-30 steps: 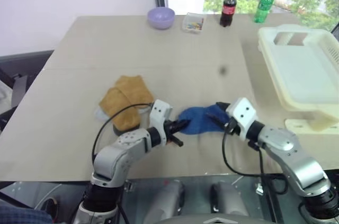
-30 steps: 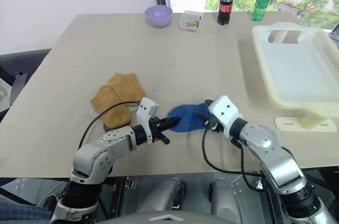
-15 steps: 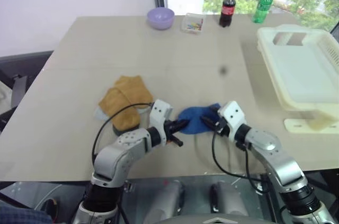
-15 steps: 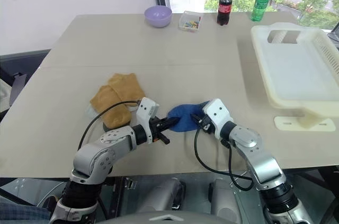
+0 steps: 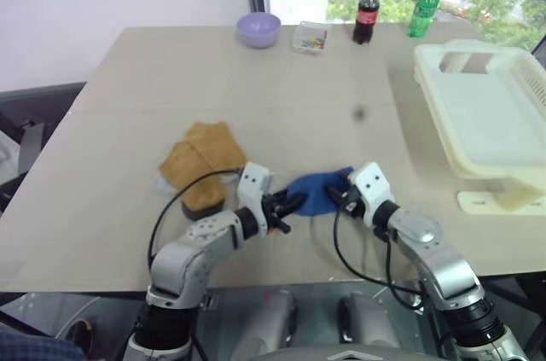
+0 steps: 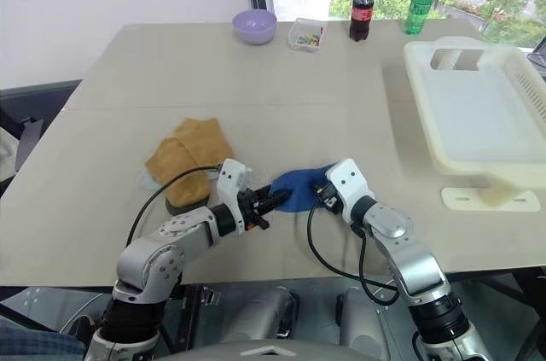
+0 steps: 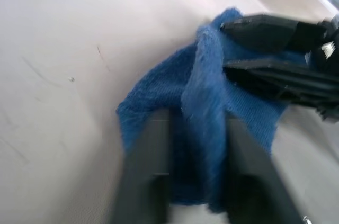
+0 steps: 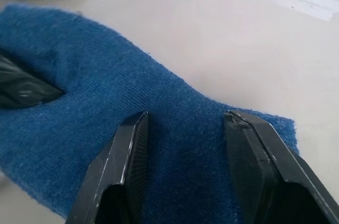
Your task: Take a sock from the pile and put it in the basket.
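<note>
Since the earlier frame, left fingers (image 7: 153, 171) had parted around the soft royal-blue sock (image 5: 317, 191) on the beige counter (image 5: 281, 96); right fingers (image 8: 130, 166) straddled it, still parted.

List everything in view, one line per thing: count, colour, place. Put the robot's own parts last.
blue sock: one, royal blue, near table edge between both grippers.
pile: tan socks, left of the blue sock.
basket: one, cream-white, right side of table.
bowl: one, lilac, far edge.
clear box: one, beside bowl.
bottles: one dark cola, one green, far edge.
table: one, beige.
left gripper: black, open, at the sock's left end.
right gripper: black, open, over its right end.
</note>
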### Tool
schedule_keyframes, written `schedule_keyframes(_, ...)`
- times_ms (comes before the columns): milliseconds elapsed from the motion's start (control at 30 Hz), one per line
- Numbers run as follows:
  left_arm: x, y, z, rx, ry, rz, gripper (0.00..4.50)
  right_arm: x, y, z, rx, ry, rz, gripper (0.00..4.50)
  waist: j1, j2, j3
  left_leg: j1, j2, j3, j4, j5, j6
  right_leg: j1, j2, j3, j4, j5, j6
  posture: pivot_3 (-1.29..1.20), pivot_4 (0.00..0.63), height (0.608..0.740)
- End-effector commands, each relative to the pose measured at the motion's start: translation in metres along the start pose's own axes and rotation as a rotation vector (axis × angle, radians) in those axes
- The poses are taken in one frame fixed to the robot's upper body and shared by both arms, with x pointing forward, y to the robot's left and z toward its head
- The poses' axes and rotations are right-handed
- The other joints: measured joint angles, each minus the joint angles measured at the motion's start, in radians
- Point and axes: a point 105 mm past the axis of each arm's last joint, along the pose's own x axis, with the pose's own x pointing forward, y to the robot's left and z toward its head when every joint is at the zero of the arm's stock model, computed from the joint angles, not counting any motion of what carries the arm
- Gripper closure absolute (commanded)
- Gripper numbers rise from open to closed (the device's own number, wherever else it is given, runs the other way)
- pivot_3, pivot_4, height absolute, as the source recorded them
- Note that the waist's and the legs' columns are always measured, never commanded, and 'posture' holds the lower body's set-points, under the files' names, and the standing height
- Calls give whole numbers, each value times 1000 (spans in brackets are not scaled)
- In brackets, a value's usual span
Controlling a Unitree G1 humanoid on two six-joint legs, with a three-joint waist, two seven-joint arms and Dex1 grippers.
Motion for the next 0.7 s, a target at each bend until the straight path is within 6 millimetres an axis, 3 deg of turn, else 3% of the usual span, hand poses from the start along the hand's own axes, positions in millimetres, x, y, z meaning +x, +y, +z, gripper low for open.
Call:
schedule_keyframes(33, -5, 11, -4, 6, 16, 40, 1313, -9, -7, 26, -18, -105, -28, 2174, 0, 0, 0, 0, 0, 0, 0, 0, 0, 0, 0, 0, 0, 0, 0, 0, 150, 740)
schedule_keyframes(100, -6, 11, -4, 3, 19, 42, 290, -17, -7, 34, -9, -134, -28, 2174, 0, 0, 0, 0, 0, 0, 0, 0, 0, 0, 0, 0, 0, 0, 0, 0, 150, 740)
schedule_keyframes(133, -6, 11, -4, 0, 16, 42, 91, -20, -6, 34, -13, -135, -14, 2174, 0, 0, 0, 0, 0, 0, 0, 0, 0, 0, 0, 0, 0, 0, 0, 0, 150, 740)
schedule_keyframes(300, -10, 15, -5, -12, 28, 58, 91, -19, -2, 6, -34, -10, 20, 2174, -1, 0, 0, 1, 0, 0, 0, 0, 0, 1, 0, 0, 0, 0, 0, 0, 150, 740)
schedule_keyframes(467, -14, 17, -5, -27, 43, 57, 91, -20, 6, -5, 2, 44, 73, 2174, -3, 0, 0, 2, 1, 0, 0, 0, 0, 1, 1, 1, 0, 0, 0, 0, 150, 740)
schedule_keyframes(633, -17, 16, -5, -36, 56, 39, 91, -18, -4, 27, 38, -88, 78, 2174, -4, 1, 0, 3, 1, 0, 0, -2, -4, 2, 1, 1, 0, 0, 0, 0, 150, 740)
schedule_keyframes(700, -19, 16, -6, -47, 62, 34, 91, -18, -3, 30, 29, -91, 102, 2174, -4, 1, 0, 3, 2, 1, 0, -2, -4, 2, 2, 1, 0, 0, 0, 0, 150, 740)
